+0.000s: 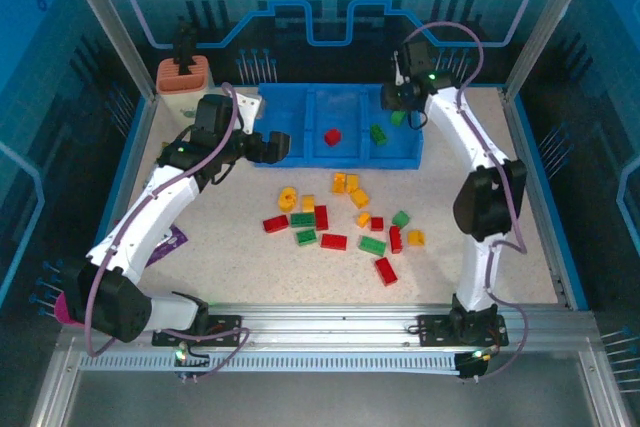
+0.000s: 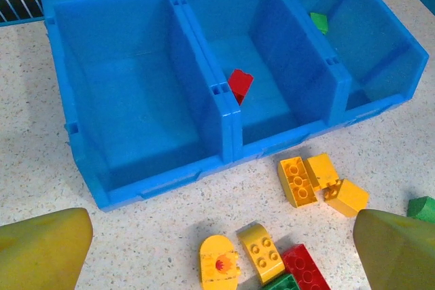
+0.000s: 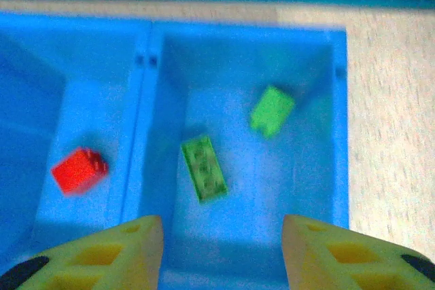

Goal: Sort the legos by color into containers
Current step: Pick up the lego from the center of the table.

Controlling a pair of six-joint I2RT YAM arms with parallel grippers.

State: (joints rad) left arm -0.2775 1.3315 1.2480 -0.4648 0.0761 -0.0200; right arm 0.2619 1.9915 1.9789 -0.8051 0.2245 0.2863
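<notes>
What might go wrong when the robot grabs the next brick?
A yellow brick lies right against a red brick, so the wide-open left gripper might grab both colours at once. It might also bump the blue tray just ahead of it.

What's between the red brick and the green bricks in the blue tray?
The tray's divider wall, in the right wrist view; red brick left of it, green bricks right.
</notes>
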